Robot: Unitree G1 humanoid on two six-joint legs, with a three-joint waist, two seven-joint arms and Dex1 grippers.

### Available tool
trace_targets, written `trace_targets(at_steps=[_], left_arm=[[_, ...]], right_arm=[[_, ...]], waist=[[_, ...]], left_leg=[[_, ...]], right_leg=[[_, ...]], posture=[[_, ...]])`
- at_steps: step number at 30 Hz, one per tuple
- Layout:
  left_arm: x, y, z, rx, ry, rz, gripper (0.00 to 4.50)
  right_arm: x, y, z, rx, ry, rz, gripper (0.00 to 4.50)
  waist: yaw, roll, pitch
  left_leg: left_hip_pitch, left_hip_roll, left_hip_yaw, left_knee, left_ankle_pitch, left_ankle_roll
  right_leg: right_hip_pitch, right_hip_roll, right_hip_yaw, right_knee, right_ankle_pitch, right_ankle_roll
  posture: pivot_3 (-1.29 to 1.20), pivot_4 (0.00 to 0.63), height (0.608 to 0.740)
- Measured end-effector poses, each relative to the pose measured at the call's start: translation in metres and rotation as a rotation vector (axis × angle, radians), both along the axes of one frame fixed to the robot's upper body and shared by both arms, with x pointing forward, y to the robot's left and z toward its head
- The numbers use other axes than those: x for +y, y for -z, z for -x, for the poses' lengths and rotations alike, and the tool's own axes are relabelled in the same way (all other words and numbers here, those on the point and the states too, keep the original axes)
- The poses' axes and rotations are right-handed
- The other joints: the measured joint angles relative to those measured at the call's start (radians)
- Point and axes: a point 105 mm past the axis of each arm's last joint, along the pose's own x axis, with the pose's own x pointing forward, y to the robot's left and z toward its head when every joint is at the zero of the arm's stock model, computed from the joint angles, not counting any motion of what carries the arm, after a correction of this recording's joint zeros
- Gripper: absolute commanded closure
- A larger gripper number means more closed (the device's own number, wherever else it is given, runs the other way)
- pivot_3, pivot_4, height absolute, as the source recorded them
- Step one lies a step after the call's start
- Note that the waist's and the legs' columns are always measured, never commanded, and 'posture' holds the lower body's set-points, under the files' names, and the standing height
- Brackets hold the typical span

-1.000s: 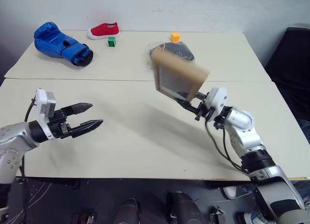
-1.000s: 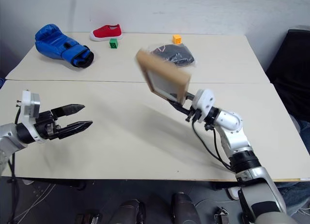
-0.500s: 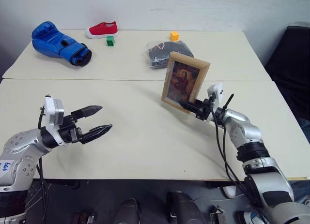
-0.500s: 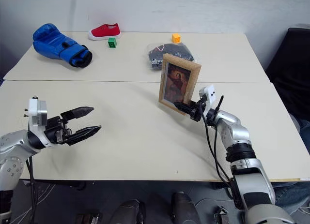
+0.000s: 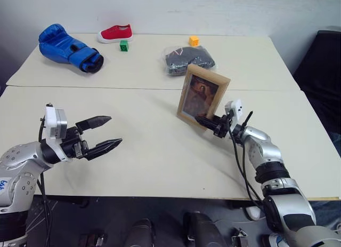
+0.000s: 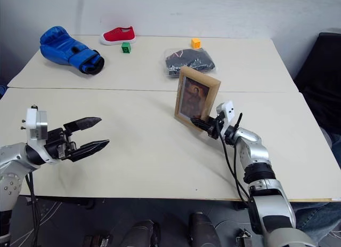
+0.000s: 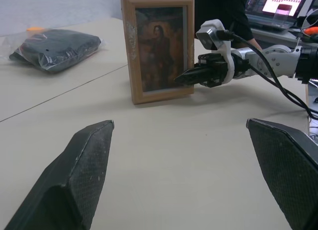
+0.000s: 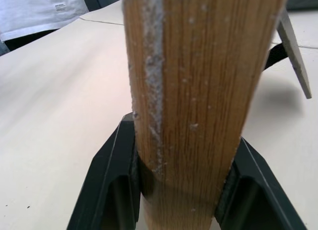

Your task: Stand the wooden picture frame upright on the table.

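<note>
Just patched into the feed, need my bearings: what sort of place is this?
Likely a robot test room or lab, not a home: two joined cream tables against a bare wall, holding unrelated props such as a blue boxing glove and red shoe, with laptops on a side desk.

The wooden picture frame (image 5: 203, 97) is light brown wood with a brownish picture in front. The tabletop (image 5: 149, 151) is cream. Far left lies a blue boxing glove (image 5: 69, 47), a red shoe (image 5: 115, 33) and a green cube (image 5: 124, 45). An orange cube (image 5: 194, 40) sits far back. A clear bag (image 5: 189, 60) holds dark grey cloth. Both claws have black fingers (image 5: 99, 120).
</note>
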Motion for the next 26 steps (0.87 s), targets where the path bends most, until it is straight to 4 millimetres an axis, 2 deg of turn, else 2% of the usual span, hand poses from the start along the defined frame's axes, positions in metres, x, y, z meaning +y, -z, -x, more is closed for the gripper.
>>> trace_targets(at_steps=[6,14,17,19,22,26], left_arm=[[0.001,0.003,0.000,0.000,-0.009,-0.022,0.00],[0.004,0.010,0.002,0.005,-0.012,-0.040,0.00],[0.007,0.015,0.004,-0.008,-0.020,-0.069,0.00],[0.016,0.024,0.003,-0.010,-0.069,-0.122,0.00],[0.036,0.046,0.003,0.009,-0.167,-0.233,0.00],[0.044,0.053,0.005,-0.009,-0.202,-0.292,0.00]], right_arm=[[-0.009,0.002,0.002,-0.007,0.018,0.008,0.03],[-0.033,0.006,0.016,-0.056,0.004,0.112,0.03],[-0.044,0.009,0.032,-0.075,-0.036,0.167,0.03],[-0.051,0.010,0.047,-0.103,-0.079,0.207,0.03],[-0.068,-0.002,0.069,-0.267,-0.115,0.309,0.03],[-0.073,-0.018,0.090,-0.474,-0.178,0.443,0.03]], waist=[[-0.002,0.000,0.000],[0.000,0.000,0.000],[0.001,0.000,0.000],[0.001,0.000,0.000],[-0.002,0.000,0.000],[0.000,0.000,0.000]], left_leg=[[0.000,0.000,0.000,-0.001,0.000,0.000],[0.000,0.000,0.000,-0.003,0.000,0.000],[0.000,0.000,0.000,-0.004,0.000,0.000],[0.000,0.000,0.001,-0.005,0.000,0.000],[0.001,0.000,0.002,-0.005,0.000,0.000],[0.005,0.000,0.002,-0.006,-0.002,0.005]], right_leg=[[0.000,0.000,0.000,0.000,0.000,0.000],[0.000,0.000,0.000,0.000,0.000,0.000],[0.000,0.000,0.000,-0.001,0.000,0.000],[0.000,0.000,0.000,-0.001,0.000,0.000],[-0.001,0.001,0.001,-0.003,0.000,0.000],[0.002,0.001,0.002,-0.002,0.000,0.000]], posture=[[0.00,0.150,0.740],[0.00,0.150,0.740],[0.00,0.150,0.740],[0.00,0.150,0.740],[0.00,0.150,0.740],[0.00,0.150,0.740]])
